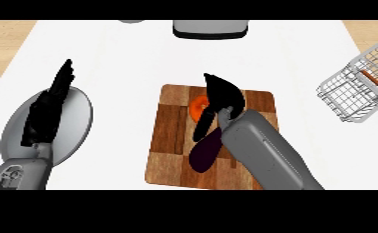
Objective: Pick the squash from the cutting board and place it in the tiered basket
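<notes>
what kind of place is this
Most likely a kitchen counter set up for food prep. A wooden cutting board lies on the white top with an orange squash and a dark purple vegetable on it, and a wire tiered basket stands at the right edge.

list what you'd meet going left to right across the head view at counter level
black left hand, open over a grey oval plate → brown wooden cutting board → orange squash → black right hand → white wire tiered basket
</notes>
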### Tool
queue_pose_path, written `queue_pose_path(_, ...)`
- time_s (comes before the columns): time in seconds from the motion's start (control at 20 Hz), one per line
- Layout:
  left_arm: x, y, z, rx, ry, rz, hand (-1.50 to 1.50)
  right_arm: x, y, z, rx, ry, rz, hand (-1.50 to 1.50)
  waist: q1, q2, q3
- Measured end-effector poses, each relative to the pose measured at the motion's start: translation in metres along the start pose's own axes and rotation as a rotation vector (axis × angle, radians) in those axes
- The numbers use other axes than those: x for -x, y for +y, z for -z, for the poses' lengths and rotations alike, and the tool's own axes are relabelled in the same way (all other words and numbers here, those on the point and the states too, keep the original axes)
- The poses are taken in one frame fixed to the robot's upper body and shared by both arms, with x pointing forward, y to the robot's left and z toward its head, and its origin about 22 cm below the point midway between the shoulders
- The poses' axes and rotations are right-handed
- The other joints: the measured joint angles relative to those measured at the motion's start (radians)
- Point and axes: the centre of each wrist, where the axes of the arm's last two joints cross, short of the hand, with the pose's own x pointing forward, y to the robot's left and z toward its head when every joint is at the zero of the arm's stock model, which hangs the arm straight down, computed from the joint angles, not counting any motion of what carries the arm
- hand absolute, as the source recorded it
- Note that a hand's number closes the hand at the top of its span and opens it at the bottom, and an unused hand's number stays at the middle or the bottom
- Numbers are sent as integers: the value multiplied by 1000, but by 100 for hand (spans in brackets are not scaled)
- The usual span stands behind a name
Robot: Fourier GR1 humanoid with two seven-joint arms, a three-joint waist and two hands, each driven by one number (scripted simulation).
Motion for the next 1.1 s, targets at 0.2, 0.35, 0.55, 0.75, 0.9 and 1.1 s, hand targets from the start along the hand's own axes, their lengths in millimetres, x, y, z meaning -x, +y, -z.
queue_pose_path(0.2, 7, 3, 4, 2, 6, -2, 0, 1, 4, 11, -19, 21, -5, -150, 0, 1, 0)
queue_pose_path(0.35, 8, -1, 3, 3, 9, -2, 0, 2, 8, 18, -38, 32, -8, -150, 2, 1, 0)
queue_pose_path(0.55, 9, 1, 7, 5, 5, -1, 0, 3, 17, 31, -58, 53, -15, -150, 6, 2, 0)
queue_pose_path(0.75, 9, -2, 0, 13, 6, 3, 0, 4, 27, 34, -96, 63, -13, 150, 7, 2, 0)
queue_pose_path(0.9, 7, -3, 1, 12, 3, -3, 0, 6, 32, 38, -140, 45, -39, 150, 8, -2, -1)
queue_pose_path(1.1, 5, -3, 5, 10, 1, -5, 0, 0, 31, 40, -130, -1, -161, 150, 6, -4, -4)
